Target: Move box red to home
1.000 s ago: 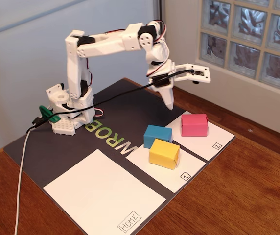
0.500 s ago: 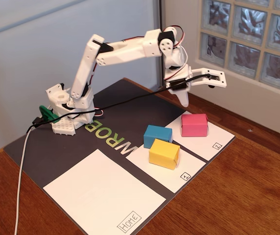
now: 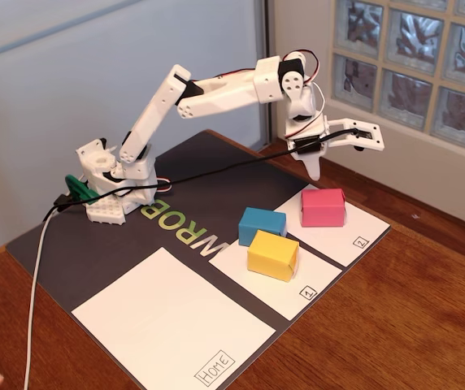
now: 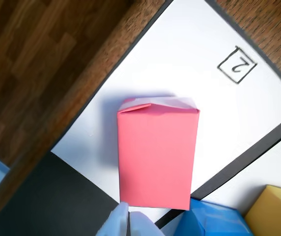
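The red box (image 3: 323, 207) is a pinkish-red cuboid lying on the white sheet numbered 2 (image 3: 361, 230). In the wrist view the red box (image 4: 157, 155) fills the middle, just beyond my fingertips. My gripper (image 3: 315, 171) hangs in the air above and slightly behind the box, pointing down, not touching it. In the wrist view the gripper (image 4: 129, 222) enters from the bottom edge with its jaws together and empty. The home (image 3: 167, 325) is the large white sheet at the front left with a "Home" label (image 3: 215, 367).
A blue box (image 3: 262, 221) and a yellow box (image 3: 273, 254) sit touching on sheet 1 (image 3: 318, 276), between the red box and home. Both show at the wrist view's lower right (image 4: 209, 219) (image 4: 273, 211). A cable (image 3: 37, 276) trails off the table's left.
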